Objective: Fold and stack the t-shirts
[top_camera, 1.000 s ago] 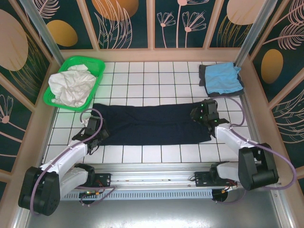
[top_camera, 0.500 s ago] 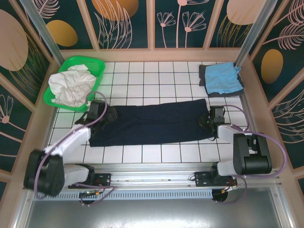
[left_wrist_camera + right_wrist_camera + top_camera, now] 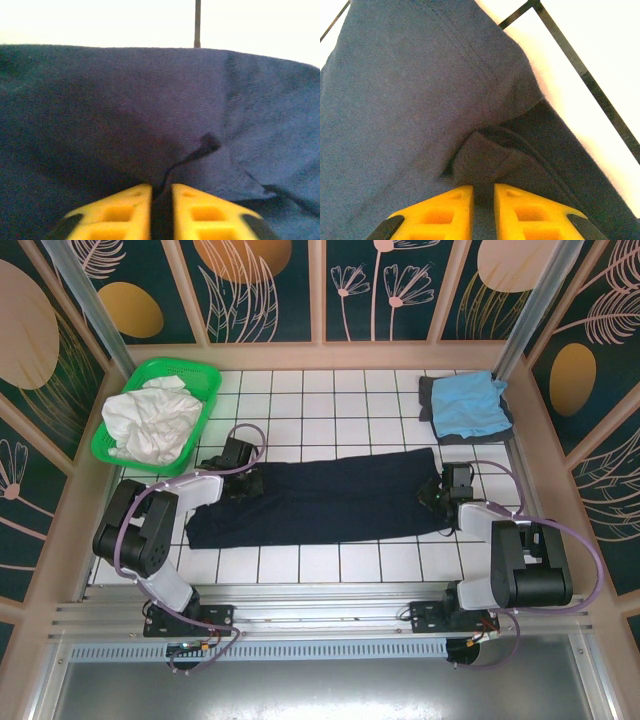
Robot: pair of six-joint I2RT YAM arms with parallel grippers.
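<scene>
The dark navy t-shirt [image 3: 330,500] lies as a long folded strip across the middle of the white tiled table. My left gripper [image 3: 245,483] sits at its far left corner. In the left wrist view the yellow fingers [image 3: 120,210] are shut, with a thin ridge of navy cloth [image 3: 150,100] pinched between them. My right gripper [image 3: 434,495] rests on the strip's right end. There its yellow fingers [image 3: 530,212] are shut on a small fold of the same navy cloth [image 3: 410,100]. A light blue t-shirt [image 3: 468,403] lies on a dark grey one [image 3: 428,398] at the back right.
A green plastic basket [image 3: 200,380] holding white cloth [image 3: 150,425] stands at the back left. Painted walls enclose the table on three sides. Bare tiles [image 3: 330,410] run behind the navy strip, and another row [image 3: 330,562] in front of it.
My left arm swung from the strip's near left end to its far left corner and closed on the cloth. My right gripper moved slightly right onto the strip's end and stayed there.
</scene>
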